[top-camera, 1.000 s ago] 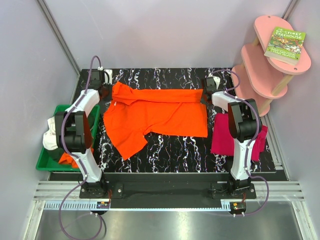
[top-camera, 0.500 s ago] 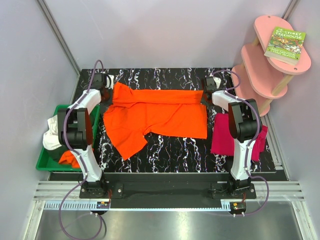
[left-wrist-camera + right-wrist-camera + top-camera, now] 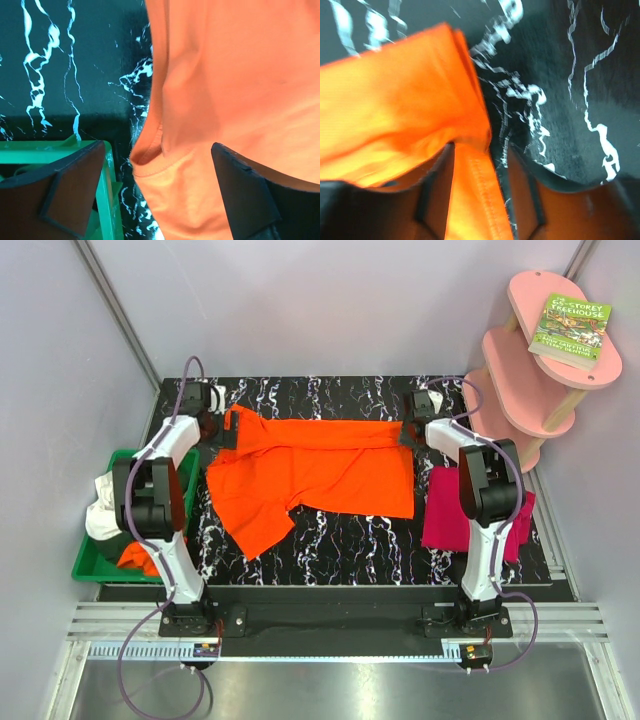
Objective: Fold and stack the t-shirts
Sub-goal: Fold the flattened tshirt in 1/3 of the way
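Note:
A bright orange t-shirt (image 3: 310, 475) lies spread on the black marbled table (image 3: 340, 540), its top edge folded down into a band. My left gripper (image 3: 218, 428) is at the shirt's far left corner. In the left wrist view that gripper (image 3: 157, 192) stands wide open, with the orange collar hem (image 3: 165, 165) lying loose between its fingers (image 3: 70, 190). My right gripper (image 3: 410, 432) is at the far right corner. In the right wrist view the right gripper (image 3: 477, 192) is parted, the orange hem (image 3: 475, 200) lies between its jaws, and bare table shows beside the hem. A magenta-pink t-shirt (image 3: 445, 515) lies folded at the right.
A green bin (image 3: 92, 568) left of the table holds white, dark and orange cloth; its rim (image 3: 107, 200) shows right beside my left finger. A pink tiered shelf (image 3: 520, 380) with a book (image 3: 570, 330) stands at the back right. Grey walls close in on both sides.
Both grippers have opened and let go of the orange shirt's folded far edge, which now rests on the table. The arms have barely shifted.

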Controlling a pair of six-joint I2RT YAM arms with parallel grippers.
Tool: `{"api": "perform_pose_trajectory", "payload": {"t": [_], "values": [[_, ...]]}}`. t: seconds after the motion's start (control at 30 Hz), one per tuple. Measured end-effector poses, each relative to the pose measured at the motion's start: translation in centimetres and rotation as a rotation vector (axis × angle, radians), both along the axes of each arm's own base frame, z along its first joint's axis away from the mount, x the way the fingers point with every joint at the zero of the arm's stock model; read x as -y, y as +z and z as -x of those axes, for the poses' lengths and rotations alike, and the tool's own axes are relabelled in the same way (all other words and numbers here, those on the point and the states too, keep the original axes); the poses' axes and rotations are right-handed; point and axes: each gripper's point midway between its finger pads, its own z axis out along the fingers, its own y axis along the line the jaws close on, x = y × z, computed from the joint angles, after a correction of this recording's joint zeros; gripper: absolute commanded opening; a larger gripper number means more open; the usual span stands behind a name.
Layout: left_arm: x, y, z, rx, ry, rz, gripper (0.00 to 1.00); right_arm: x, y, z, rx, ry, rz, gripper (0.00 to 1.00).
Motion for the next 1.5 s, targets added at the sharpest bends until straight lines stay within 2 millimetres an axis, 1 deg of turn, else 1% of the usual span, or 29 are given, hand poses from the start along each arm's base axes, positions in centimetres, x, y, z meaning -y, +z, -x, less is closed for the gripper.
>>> {"api": "perform_pose_trajectory", "payload": {"t": [0.07,0.1,0.13,0.17,0.2,0.23,0.27,0.33,0.37,0.4,0.43,0.47,0.57,0.6,0.67,0.73,0.77,0.83,0.97,1.1,1.27,1.33,1.47,1.5], "values": [[0.5,1.5,-0.3,0.037,0.0,0.029,0.95,-0.4,1.3,-0.6,0.023,0.012,-0.016,0.61],[0.7,2.3,-0.7,0.055,-0.002,0.041,0.94,-0.8,2.4,-1.4,0.047,0.02,-0.028,0.61],[0.9,3.3,-1.2,0.078,-0.002,0.054,0.93,-1.3,3.5,-2.2,0.076,0.033,-0.043,0.61],[1.3,4.7,-2.3,0.12,-0.005,0.064,0.91,-1.9,5.1,-3.2,0.112,0.045,-0.061,0.59],[1.5,5.6,-2.9,0.146,-0.008,0.069,0.91,-2.4,6.2,-3.9,0.137,0.057,-0.076,0.58],[1.9,6.7,-3.7,0.172,-0.014,0.072,0.9,-3.0,7.5,-4.7,0.168,0.071,-0.091,0.54],[2.5,7.7,-4.5,0.202,-0.025,0.075,0.89,-3.6,8.8,-5.3,0.197,0.085,-0.107,0.46],[4.0,8.9,-6.2,0.247,-0.056,0.081,0.82,-4.8,10.7,-6.3,0.242,0.112,-0.135,0.25],[4.6,8.8,-6.7,0.252,-0.066,0.083,0.8,-5.1,11.0,-6.5,0.248,0.124,-0.138,0.18],[5.2,8.5,-7.1,0.248,-0.076,0.085,0.74,-5.5,11.1,-6.8,0.252,0.129,-0.15,0.11],[5.8,7.8,-7.6,0.238,-0.087,0.088,0.71,-5.7,10.9,-7.1,0.252,0.134,-0.155,0.09],[6.4,6.8,-8.0,0.22,-0.095,0.091,0.7,-5.9,10.3,-7.4,0.243,0.135,-0.159,0.08],[7.6,2.8,-8.5,0.142,-0.122,0.091,0.66,-6.3,7.2,-7.7,0.188,0.136,-0.164,0.07],[7.7,1.4,-8.3,0.107,-0.126,0.088,0.66,-6.3,5.5,-7.4,0.15,0.136,-0.164,0.07],[7.7,-1.0,-8.0,0.041,-0.131,0.083,0.67,-6.3,3.2,-7.0,0.098,0.132,-0.162,0.07],[7.6,-2.7,-7.6,-0.011,-0.135,0.076,0.68,-6.2,1.1,-6.3,0.042,0.126,-0.157,0.07],[7.6,-3.2,-7.5,-0.028,-0.137,0.072,0.69,-6.2,0.4,-6.0,0.023,0.123,-0.156,0.07],[7.5,-3.7,-7.3,-0.05,-0.144,0.062,0.72,-6.1,-0.3,-5.6,0.0,0.119,-0.154,0.08],[6.9,-3.9,-6.8,-0.074,-0.144,0.041,0.77,-6.0,-0.3,-5.5,-0.004,0.112,-0.151,0.08],[6.2,-3.9,-7.0,-0.084,-0.133,0.026,0.79,-5.7,-0.5,-5.1,-0.031,0.096,-0.152,0.08],[5.0,-4.6,-8.1,-0.101,-0.109,0.006,0.8,-5.3,-0.7,-5.8,-0.049,0.065,-0.169,0.09],[4.6,-5.1,-8.0,-0.12,-0.101,-0.005,0.81,-5.0,-0.7,-6.1,-0.057,0.052,-0.174,0.09],[4.4,-5.0,-8.0,-0.126,-0.096,-0.009,0.82,-5.0,-0.7,-6.6,-0.067,0.048,-0.181,0.09],[4.4,-5.1,-7.9,-0.129,-0.095,-0.009,0.84,-5.0,-0.8,-6.7,-0.07,0.049,-0.183,0.11]]}}
